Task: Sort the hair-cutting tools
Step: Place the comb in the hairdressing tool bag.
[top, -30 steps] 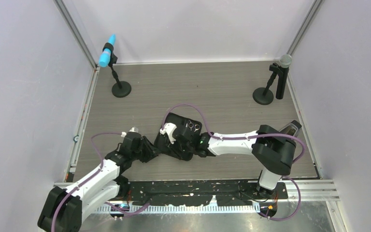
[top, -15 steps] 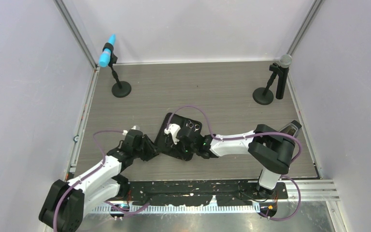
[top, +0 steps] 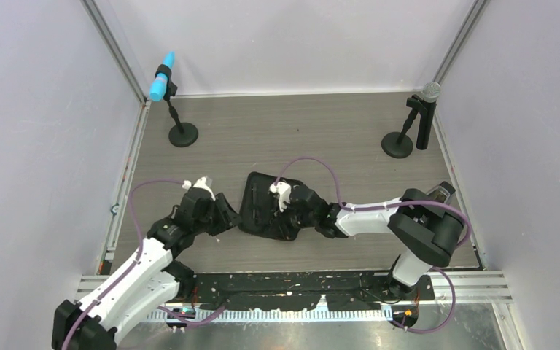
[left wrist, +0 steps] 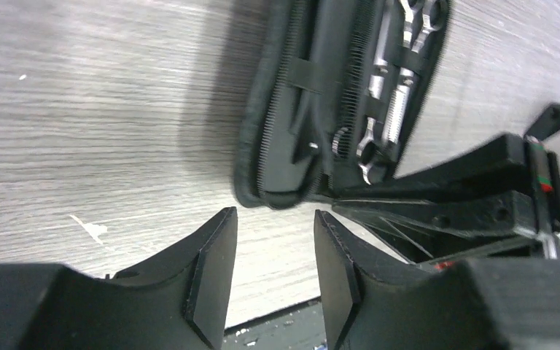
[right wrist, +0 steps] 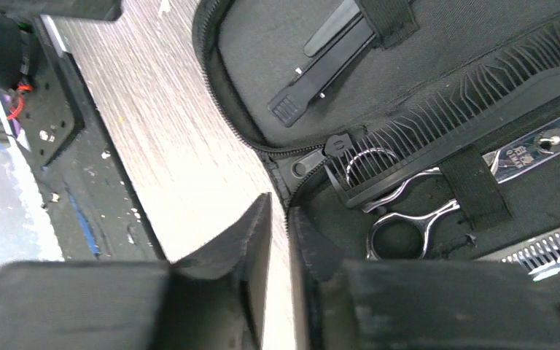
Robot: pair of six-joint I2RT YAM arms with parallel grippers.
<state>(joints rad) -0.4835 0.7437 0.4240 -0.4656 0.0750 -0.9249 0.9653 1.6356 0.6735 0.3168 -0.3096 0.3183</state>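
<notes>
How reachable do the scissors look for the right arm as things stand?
Probably yes: the case lies open, the right fingers sit at its zip edge, and the scissors lie just beyond, ring handles bare. An elastic strap crossing them may resist pulling.

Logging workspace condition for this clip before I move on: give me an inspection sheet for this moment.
Surface: grey wood-grain table, small white scuffs.
Job's things: scissors, comb, clips stowed inside open zip case.
Clutter: blue microphone and grey microphone on stands at far corners.
Hands: left hand open, empty, beside case; right hand narrowly open at case's zip edge.
Cables: purple cables looping over arms.
Surroundings: plain walls.
</notes>
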